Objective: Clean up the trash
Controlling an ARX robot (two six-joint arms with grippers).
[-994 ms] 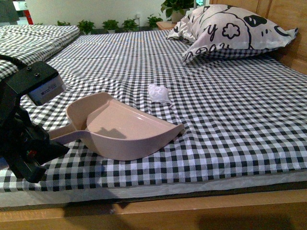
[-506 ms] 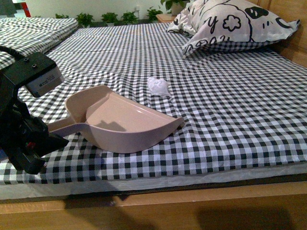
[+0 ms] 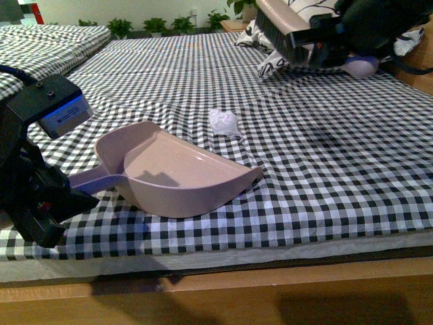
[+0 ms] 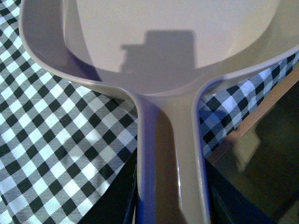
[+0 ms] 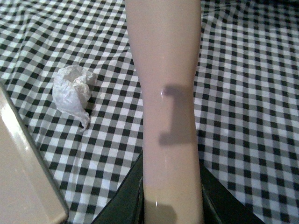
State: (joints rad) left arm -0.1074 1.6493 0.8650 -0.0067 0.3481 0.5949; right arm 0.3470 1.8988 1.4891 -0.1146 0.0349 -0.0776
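The trash (image 3: 223, 123) is a small crumpled white wad lying on the checked sheet, just beyond the open mouth of the pinkish dustpan (image 3: 176, 176). My left gripper (image 3: 67, 189) is shut on the dustpan's handle (image 4: 173, 154) near the bed's front edge, and the pan rests on the sheet. At the upper right my right gripper (image 3: 323, 30) hangs in the air, shut on the brush (image 3: 281, 20). In the right wrist view the brush handle (image 5: 168, 93) runs up the middle, with the trash (image 5: 71, 91) beside it and the dustpan's rim (image 5: 23, 177) at the corner.
A white pillow with black print (image 3: 270, 64) lies at the back right, mostly hidden by my right arm. The bed's wooden front rail (image 3: 216, 291) runs below the sheet. A second checked bed (image 3: 47, 47) stands at the far left, with potted plants (image 3: 155, 26) behind.
My right arm with the brush has come into the front view at the upper right, in front of the pillow. The dustpan and the trash have stayed about where they were.
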